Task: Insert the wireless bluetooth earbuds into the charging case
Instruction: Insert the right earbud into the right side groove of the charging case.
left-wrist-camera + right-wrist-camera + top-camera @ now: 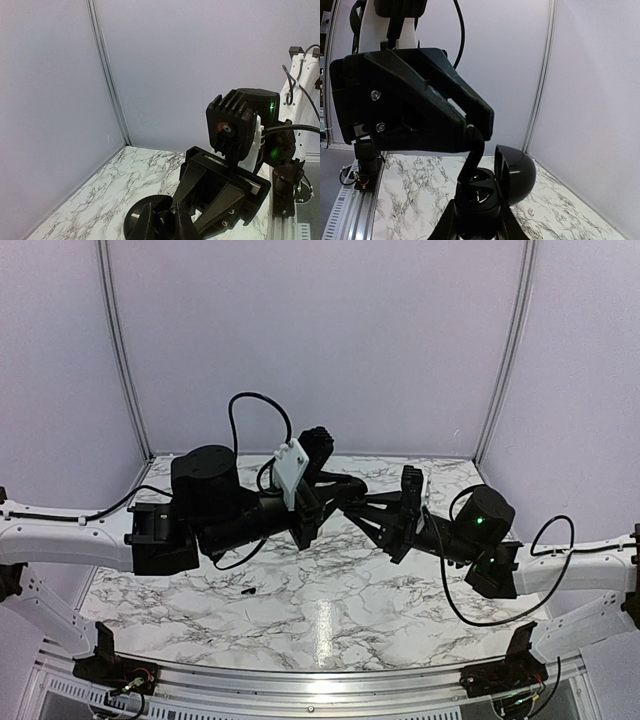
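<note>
as the two arms meet above the middle of the white-and-grey marbled table (380, 600), i list what i have.

item: glossy black rounded plastic charging case (517, 172), hinged lid standing open, held clear of the marble. the right gripper (476, 227) is clamped on its lower half from both sides.

item: left gripper (162, 226), jaws drawn nearly together, tips right at the case's open well. whether anything is pinched between them i cannot tell.

item: one tiny black stubby earbud (247, 591), or so i take it at this size, lying loose on the marble in front of the left arm, well apart from the case.

handling, by my judgement: earbud very light, hard, smooth and rounded, apt to squirt out of a pinch or roll away; take it across its short body, gently. case rigid and slick, with the hinge its weak point; hold the base, never the lid.
</note>
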### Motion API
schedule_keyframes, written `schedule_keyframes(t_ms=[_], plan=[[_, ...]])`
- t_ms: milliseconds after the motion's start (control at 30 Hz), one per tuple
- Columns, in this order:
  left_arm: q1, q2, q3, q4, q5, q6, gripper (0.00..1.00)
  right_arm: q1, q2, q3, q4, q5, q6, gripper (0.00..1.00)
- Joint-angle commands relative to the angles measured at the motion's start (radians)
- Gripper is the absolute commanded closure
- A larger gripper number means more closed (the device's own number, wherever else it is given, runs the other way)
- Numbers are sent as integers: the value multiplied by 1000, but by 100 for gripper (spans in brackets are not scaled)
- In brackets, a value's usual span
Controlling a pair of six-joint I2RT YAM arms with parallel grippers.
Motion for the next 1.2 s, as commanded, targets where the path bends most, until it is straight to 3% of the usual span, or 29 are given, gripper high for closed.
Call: schedule_keyframes(t_ms=[0, 467, 1167], plan=[[-5, 18, 6, 26, -11, 2, 94, 9, 5, 53, 72, 17, 40, 100], [-5, 28, 2, 26, -45, 13, 95, 10, 1, 48, 92, -16, 48, 100], [-11, 48, -14, 23, -68, 32, 94, 9, 36, 95, 82, 64, 198, 100]])
